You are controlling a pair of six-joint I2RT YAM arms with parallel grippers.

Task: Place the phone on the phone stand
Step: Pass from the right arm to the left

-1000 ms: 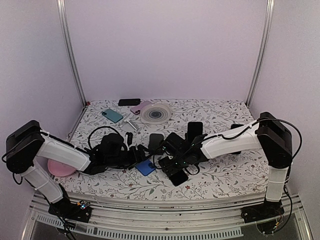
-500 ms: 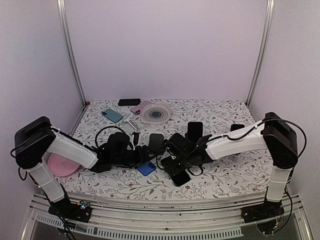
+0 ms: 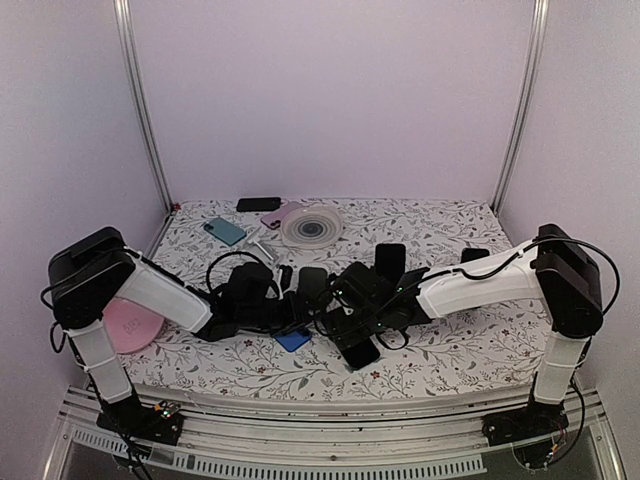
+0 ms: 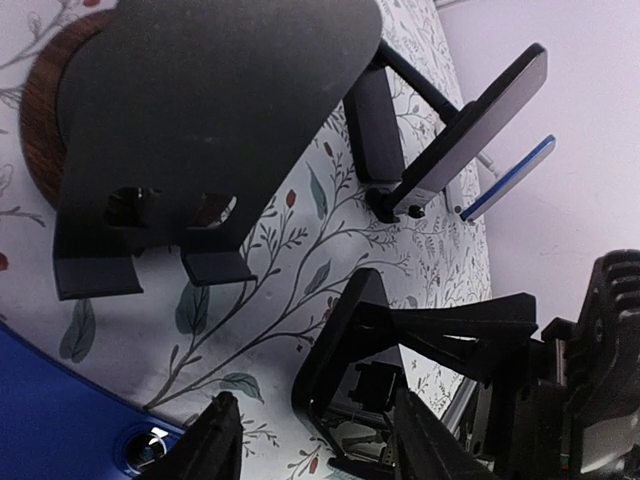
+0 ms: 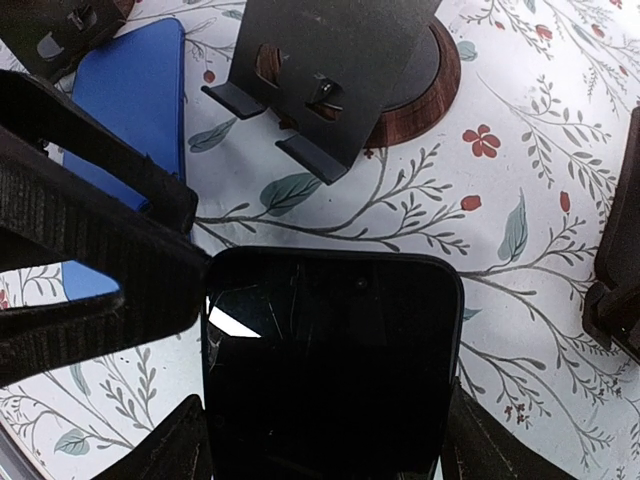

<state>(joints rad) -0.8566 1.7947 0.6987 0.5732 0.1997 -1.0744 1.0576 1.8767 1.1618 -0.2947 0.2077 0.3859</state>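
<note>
Left gripper [image 4: 312,405] slides in from 9 o'clock toward phone stand [image 5: 330,70], jaws narrowing, half-open, empty; right gripper [image 5: 325,430] clamps black phone [image 5: 330,340] at stand's 6 o'clock in right wrist view, unplaced.

Even lilac-tinted light, soft shadows, small glare on phone [image 5: 330,390] screen

Both arms reach low and inward, forearms nearly level, so the two hands come almost tip to tip. The left arm [image 3: 160,295] angles in from the left; the left hand [image 3: 300,312] has its fingers [image 4: 213,445] parted, with nothing between them. The right arm [image 3: 470,285] stretches in from the right. The right hand [image 3: 352,338] tips downward, its fingers [image 5: 165,450] pressed against the sides of a black phone [image 5: 330,370].
</note>
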